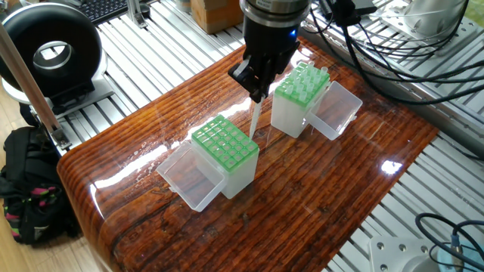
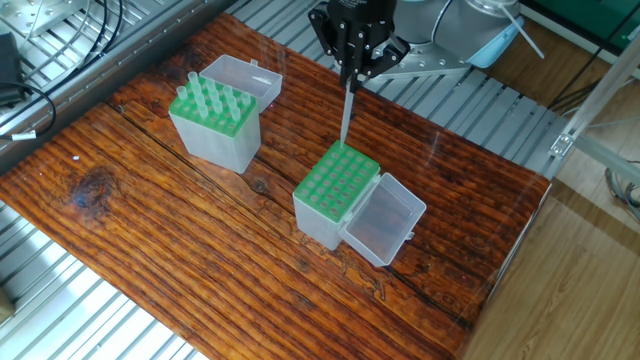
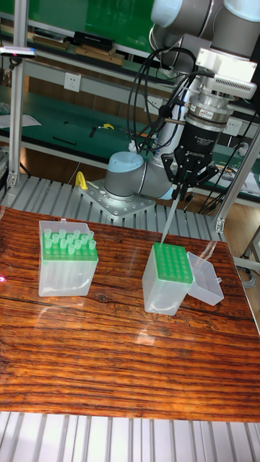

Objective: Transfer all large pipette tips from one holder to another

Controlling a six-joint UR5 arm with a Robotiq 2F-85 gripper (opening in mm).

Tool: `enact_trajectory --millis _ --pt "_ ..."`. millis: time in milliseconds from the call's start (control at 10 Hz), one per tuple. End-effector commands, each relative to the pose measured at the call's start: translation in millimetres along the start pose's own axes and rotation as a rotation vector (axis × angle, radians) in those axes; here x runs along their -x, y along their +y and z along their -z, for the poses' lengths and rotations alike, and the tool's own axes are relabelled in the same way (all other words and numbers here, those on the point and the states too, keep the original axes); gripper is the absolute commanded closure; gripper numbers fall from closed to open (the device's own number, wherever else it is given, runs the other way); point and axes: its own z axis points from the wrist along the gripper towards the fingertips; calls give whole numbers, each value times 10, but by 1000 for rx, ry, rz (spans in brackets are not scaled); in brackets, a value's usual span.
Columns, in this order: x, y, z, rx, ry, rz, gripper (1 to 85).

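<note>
While the gripper (image 2: 350, 82) hangs above the table (image 2: 180, 250), jaws pinched narrow on the top of one large pipette tip (image 2: 345, 118), tip held vertical w/ point down, over the far edge of the empty green-topped holder (image 2: 335, 196). Point looks just clear of the green grid, not seated; exact gap can't tell. In the tall fixed view same tip (image 3: 166, 225) hangs from gripper (image 3: 178, 193) above back row of that holder (image 3: 167, 278), clear lid hinged open to its side. Remaining tips (image 2: 212, 96) stand upright in the other holder (image 2: 215, 127), well apart toward the table's other end, its lid open too. One fixed view: gripper (image 1: 258, 93) between the two holders, tip (image 1: 255, 119) beside the loaded holder (image 1: 297, 100), above the empty one (image 1: 225, 155).
</note>
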Motion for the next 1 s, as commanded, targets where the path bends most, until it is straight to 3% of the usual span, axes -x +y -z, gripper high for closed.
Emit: enact_trajectory --millis 0,900 --pt "-23 33 7 11 7 0 847" --pt "-7 31 -53 10 19 11 843"
